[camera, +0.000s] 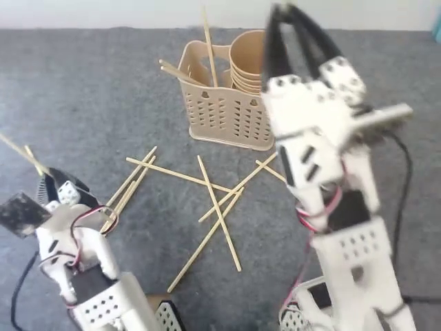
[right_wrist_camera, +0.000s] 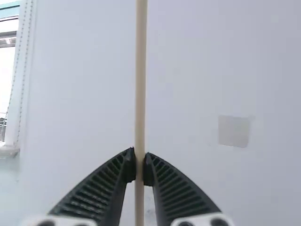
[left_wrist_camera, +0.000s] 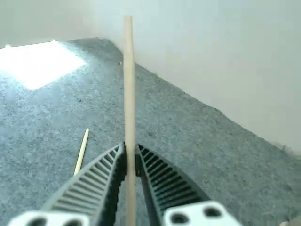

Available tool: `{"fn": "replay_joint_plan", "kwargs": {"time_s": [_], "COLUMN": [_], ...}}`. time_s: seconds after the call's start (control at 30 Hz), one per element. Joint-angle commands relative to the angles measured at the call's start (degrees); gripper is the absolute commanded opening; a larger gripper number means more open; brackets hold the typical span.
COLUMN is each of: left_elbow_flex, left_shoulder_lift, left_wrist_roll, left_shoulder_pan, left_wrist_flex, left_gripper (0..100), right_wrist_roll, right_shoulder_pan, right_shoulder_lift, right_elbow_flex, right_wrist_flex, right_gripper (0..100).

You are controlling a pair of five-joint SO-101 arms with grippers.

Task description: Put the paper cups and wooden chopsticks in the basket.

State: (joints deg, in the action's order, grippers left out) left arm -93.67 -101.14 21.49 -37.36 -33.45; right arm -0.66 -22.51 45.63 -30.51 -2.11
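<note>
Left gripper (left_wrist_camera: 130,149) clamps one chopstick (left_wrist_camera: 128,84), right gripper (right_wrist_camera: 139,154) a second chopstick (right_wrist_camera: 141,70) — about nine loose chopsticks (camera: 219,214) lie by one basket (camera: 227,117).

Basket (camera: 224,114): beige, walls patterned with rows of small holes. Paper cups (camera: 247,58): kraft tan, plain. Loose chopsticks (camera: 219,210): pale yellow wood. Left-held chopstick (left_wrist_camera: 128,84): light tan. Right-held chopstick (right_wrist_camera: 140,70): cream. Table cover (camera: 89,103): mottled grey. Left gripper (left_wrist_camera: 130,155), right gripper (right_wrist_camera: 139,160): black, ribbed. Arm shells (camera: 344,255): white.
</note>
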Motion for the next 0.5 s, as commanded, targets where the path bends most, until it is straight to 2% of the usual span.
{"fn": "replay_joint_plan", "kwargs": {"time_s": [0.0, 0.23, 0.47], "left_elbow_flex": [-0.2, -0.4, -0.5], "left_shoulder_lift": [-3.6, -3.1, -3.1], "left_wrist_roll": [0.4, 0.4, 0.3], "left_shoulder_pan": [0.7, 1.9, 1.9], "left_wrist_flex": [0.9, 0.9, 1.0], "left_gripper": [1, 1, 1], "right_wrist_roll": [0.2, 0.2, 0.5], "right_shoulder_pan": [-3.6, -6.1, -5.9], "right_shoulder_lift": [-9.2, -20.5, -24.7], "right_elbow_flex": [0.5, 0.5, -0.1], "right_wrist_flex": [-11.4, -24.8, -25.7], "right_gripper": [0.9, 0.9, 0.9]}}
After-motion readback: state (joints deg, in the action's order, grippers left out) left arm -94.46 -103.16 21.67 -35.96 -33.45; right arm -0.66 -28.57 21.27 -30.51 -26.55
